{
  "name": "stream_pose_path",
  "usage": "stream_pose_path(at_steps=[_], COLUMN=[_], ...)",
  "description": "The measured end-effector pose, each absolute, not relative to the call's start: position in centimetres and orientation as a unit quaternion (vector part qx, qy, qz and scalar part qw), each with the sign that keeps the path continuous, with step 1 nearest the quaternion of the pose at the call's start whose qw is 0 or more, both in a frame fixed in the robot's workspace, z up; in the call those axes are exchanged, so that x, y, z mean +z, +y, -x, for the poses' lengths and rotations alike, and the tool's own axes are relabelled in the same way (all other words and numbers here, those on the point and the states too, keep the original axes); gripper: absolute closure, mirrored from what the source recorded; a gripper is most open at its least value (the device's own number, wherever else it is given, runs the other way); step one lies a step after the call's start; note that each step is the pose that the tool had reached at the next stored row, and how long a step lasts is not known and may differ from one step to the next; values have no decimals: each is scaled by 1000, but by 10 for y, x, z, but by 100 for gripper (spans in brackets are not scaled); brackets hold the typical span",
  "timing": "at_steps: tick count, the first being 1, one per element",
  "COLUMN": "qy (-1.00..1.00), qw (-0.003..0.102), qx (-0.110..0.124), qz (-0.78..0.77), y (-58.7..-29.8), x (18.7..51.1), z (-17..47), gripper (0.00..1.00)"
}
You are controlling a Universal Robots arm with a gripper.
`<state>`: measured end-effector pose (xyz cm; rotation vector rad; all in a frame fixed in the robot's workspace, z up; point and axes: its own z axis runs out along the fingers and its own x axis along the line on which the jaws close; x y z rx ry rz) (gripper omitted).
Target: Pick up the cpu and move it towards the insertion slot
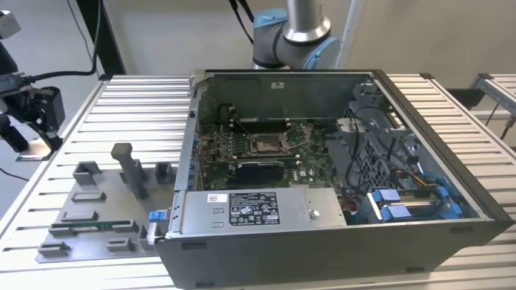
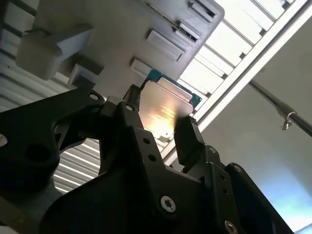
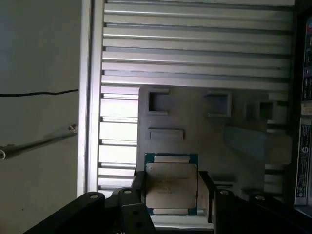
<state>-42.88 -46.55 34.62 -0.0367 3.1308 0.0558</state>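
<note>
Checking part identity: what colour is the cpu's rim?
Teal-green; the cpu shows best in the first wrist view.

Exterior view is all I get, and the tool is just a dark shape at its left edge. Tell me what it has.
Observer: The tool is shut on the cpu, as seen in both wrist views.
Operator: Describe the grip.
Observer: Its fingers press two opposite edges. The silvery top faces the first wrist camera, uncovered.
Operator: Say whether it is clear of the fixture.
Observer: It looks lifted. The grey fixture lies well behind it, and its recesses look smaller than the chip.
</note>
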Motion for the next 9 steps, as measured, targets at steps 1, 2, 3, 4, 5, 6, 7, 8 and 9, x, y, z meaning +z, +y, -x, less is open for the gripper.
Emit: stream_pose_path(at_steps=[1, 2, 3, 4, 5, 6, 7, 8, 9], qy=[1000, 1000, 1000, 1000, 1000, 1000, 1000, 1000, 1000], qw=[5, 5, 5, 5, 5, 5, 5, 5, 5], qx=[18, 18, 18, 18, 18, 18, 18, 18, 18], qz=[12, 12, 12, 12, 12, 12, 12, 12, 12], y=[-465, -465, -465, -465, -465, -465, -465, -465, -465], x=[350, 354, 358, 361, 365, 368, 371, 375, 378], z=[429, 429, 429, 429, 429, 429, 429, 429, 429], gripper=[100, 100, 100, 100, 100, 100, 100, 100, 100])
